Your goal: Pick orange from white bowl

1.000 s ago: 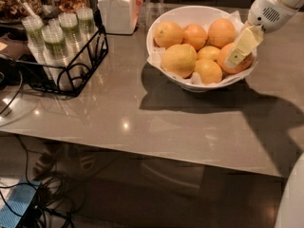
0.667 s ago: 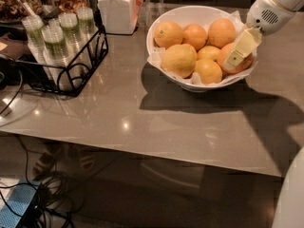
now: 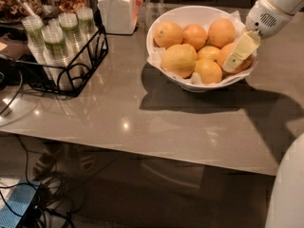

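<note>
Right now the orange (image 3: 226, 52) sits at the right side of the white bowl (image 3: 190, 14), packed in with other fruits (image 3: 179, 60). The gripper (image 3: 233, 61) is right over it. I cannot tell if it is open or closed.

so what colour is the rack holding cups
Rack: black, camera view. The gripper is at the white bowl's right side.

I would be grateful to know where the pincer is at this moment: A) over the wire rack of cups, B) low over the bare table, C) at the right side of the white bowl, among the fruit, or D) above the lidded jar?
C: the pincer lies across the orange at the right side of the white bowl, far from rack and jar.
</note>
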### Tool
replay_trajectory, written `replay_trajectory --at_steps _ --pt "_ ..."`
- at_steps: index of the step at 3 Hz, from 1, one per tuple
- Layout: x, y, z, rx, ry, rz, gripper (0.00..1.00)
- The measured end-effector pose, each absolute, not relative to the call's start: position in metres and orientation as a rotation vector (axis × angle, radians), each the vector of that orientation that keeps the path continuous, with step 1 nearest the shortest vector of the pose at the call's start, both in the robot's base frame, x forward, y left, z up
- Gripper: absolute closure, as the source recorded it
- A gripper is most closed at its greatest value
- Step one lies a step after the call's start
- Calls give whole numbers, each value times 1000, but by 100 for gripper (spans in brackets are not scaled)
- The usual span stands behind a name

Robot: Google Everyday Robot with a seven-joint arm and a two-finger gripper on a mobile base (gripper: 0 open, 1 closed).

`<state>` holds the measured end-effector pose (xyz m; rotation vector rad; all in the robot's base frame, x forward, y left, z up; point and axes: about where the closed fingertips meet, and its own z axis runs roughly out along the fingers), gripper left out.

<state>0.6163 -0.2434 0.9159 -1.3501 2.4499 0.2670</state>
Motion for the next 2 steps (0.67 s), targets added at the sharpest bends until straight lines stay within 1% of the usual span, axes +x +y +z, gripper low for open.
replay_trajectory --at_steps 2 --pt "619 -238 909 -1361 2443 320 28"
